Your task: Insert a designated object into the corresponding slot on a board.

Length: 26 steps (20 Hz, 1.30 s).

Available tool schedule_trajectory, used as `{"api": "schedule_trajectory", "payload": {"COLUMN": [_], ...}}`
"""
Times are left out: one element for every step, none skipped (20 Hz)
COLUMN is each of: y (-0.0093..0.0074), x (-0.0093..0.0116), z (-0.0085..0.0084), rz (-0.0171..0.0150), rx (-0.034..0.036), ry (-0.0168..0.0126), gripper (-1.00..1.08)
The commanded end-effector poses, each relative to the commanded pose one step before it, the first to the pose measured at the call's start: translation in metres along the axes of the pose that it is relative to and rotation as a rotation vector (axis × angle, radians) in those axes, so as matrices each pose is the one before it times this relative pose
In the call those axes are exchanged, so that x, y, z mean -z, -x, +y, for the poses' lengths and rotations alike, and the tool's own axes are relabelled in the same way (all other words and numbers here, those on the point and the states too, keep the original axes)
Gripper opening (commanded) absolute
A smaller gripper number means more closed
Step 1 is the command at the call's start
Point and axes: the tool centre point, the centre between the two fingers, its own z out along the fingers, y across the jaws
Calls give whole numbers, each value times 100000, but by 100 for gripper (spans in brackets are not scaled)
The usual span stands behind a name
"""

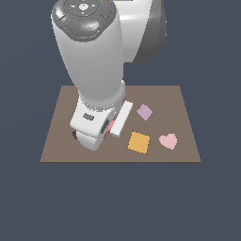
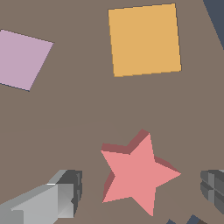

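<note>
Your jaws are spread wide, straddling the coral-red star (image 2: 135, 173) that lies flat on the brown board (image 2: 87, 109), near the orange square (image 2: 144, 39); that stance suits closing on it.

The flat brown board (image 1: 56, 141) carries all the pieces. On it lie an orange square (image 1: 139, 142), a pink heart (image 1: 168, 140) near its edge on the exterior view's right, and a lilac square (image 1: 144, 112) further back. The coral-red star (image 2: 136, 174) lies flat on the board, near the orange square.
</note>
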Motion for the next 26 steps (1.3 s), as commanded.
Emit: {"api": "schedule_trajectory", "payload": {"y": [-68,-16,-11,-9,2,15,5,-15,26,-24,-4,-3,-3,-2,17,-25,0,0,0,0,0,0,0,0,0,0], "x": [-190,-47,-32,-18,-5,19,-41,-120,-204,-282,-365,-365,-284,-203,-123,-40,0,0,0,0,0,0,0,0,0,0], "z": [92,17,12,6,3,-28,2,-3,11,-6,-1,-4,-5,-4,3,-9,0,0,0,0,0,0,0,0,0,0], "rz": [0,-7,-8,-8,-3,-1,0,-1,0,-3,-3,-3,-3,-2,0,-2,0,0,0,0,0,0,0,0,0,0], "rx": [2258,493,342,195,49,-435,0,49,0,97,84,84,69,49,0,49,0,0,0,0,0,0,0,0,0,0], "ry": [25,-5,-4,-2,-1,-33,0,3,0,7,6,6,4,3,0,3,0,0,0,0,0,0,0,0,0,0], "gripper": [100,100,100,100,100,100,100,100,100,100,100,100,100,100,100,100,-100,-100,-100,-100,-100,-100,-100,-100,-100,-100]}}
